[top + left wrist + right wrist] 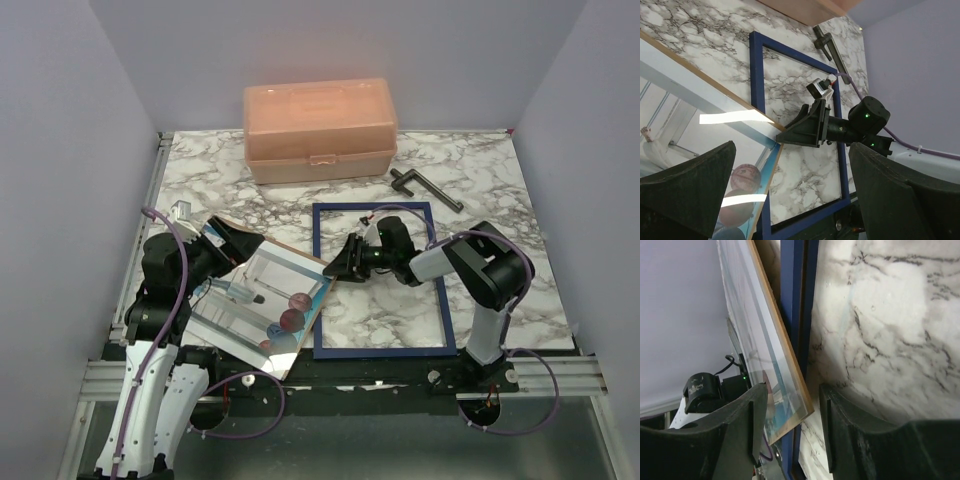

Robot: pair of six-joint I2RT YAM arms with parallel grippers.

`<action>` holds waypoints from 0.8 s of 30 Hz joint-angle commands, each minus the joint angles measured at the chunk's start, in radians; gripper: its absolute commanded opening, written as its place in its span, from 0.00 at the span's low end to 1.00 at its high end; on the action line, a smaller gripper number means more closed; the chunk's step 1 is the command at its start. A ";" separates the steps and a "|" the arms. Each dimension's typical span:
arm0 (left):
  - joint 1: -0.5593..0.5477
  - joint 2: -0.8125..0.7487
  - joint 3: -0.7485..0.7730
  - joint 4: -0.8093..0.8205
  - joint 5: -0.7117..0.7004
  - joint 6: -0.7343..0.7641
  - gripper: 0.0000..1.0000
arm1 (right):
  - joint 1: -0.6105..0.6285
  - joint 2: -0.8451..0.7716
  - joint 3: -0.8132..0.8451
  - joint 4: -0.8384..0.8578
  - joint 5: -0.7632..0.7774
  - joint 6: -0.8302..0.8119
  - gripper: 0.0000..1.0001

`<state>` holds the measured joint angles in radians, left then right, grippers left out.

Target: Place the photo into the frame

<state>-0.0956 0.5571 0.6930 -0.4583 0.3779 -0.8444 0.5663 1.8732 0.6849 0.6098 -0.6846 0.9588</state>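
Note:
The photo (255,300) lies face up on a brown backing board (292,252) at the left, tilted, its right corner over the left bar of the navy frame (380,207). The frame lies flat on the marble table. My right gripper (335,268) reaches left across the frame. In the right wrist view its jaws (792,425) straddle the corner of the board (782,350) and photo (755,355), with gaps on both sides. My left gripper (245,243) hovers wide open over the photo (670,125), nothing between its fingers (790,200). It faces the frame (756,70) and the right gripper (790,135).
A peach plastic box (320,130) stands at the back of the marble table (480,170). A black T-shaped tool (425,188) lies right of it, behind the frame. The table's near edge and rail run just below the frame.

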 commanded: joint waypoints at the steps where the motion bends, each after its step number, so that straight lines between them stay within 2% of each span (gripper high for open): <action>1: 0.004 -0.020 0.021 -0.016 0.016 0.014 0.98 | 0.017 0.077 0.023 0.146 -0.061 0.073 0.49; 5: 0.003 -0.024 0.020 -0.017 0.012 0.015 0.98 | 0.019 0.101 0.013 0.245 -0.087 0.130 0.32; 11: 0.004 -0.017 0.016 -0.017 0.009 0.015 0.99 | 0.020 0.085 0.015 0.238 -0.081 0.134 0.02; 17: 0.004 -0.007 0.018 -0.020 0.009 0.015 0.99 | 0.020 0.014 0.008 0.197 0.007 0.139 0.01; 24: 0.004 -0.005 0.021 -0.024 0.010 0.020 0.98 | 0.020 -0.114 0.039 0.080 0.212 0.142 0.01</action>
<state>-0.0956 0.5507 0.6930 -0.4629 0.3779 -0.8379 0.5877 1.8393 0.6941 0.7616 -0.6682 1.1061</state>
